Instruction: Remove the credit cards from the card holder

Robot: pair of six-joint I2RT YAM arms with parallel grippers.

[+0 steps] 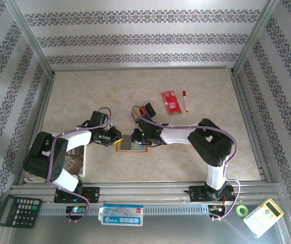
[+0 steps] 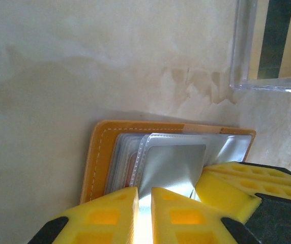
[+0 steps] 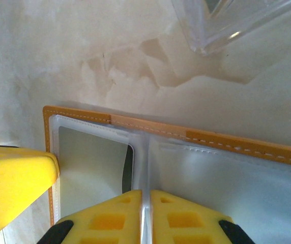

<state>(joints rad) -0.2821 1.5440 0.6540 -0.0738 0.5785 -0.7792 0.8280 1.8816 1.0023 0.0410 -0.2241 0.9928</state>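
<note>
The card holder (image 1: 129,144) lies open on the desk (image 1: 84,96), about midway between the two arms, with its orange cover down and its clear pockets facing up.

The left tool (image 1: 117,136) is over the holder's left edge. In the left wrist view its yellow fingers (image 2: 105,213) stand almost together, at a raised clear pocket leaf of the holder. The holder's stitched orange border (image 2: 95,157) runs along the left of that leaf, and something reddish shows through the stacked pockets.

The right tool (image 1: 137,136) is over the holder's right part, just beside the left tool. In the right wrist view its fingers (image 3: 186,221) are also nearly closed, over the clear fold between two pockets. A dark edge shows inside the pocket to the left of the fold. The orange border (image 3: 196,136) lies beyond the fingertips.

Beyond the holder and slightly to its right, red and black things (image 1: 151,110) lie in a clear box, outside the holder. Farther right of them are a red packet (image 1: 170,102) and a marker (image 1: 186,100).

The clear box (image 2: 267,51) stands on the desk beyond the holder.
</note>
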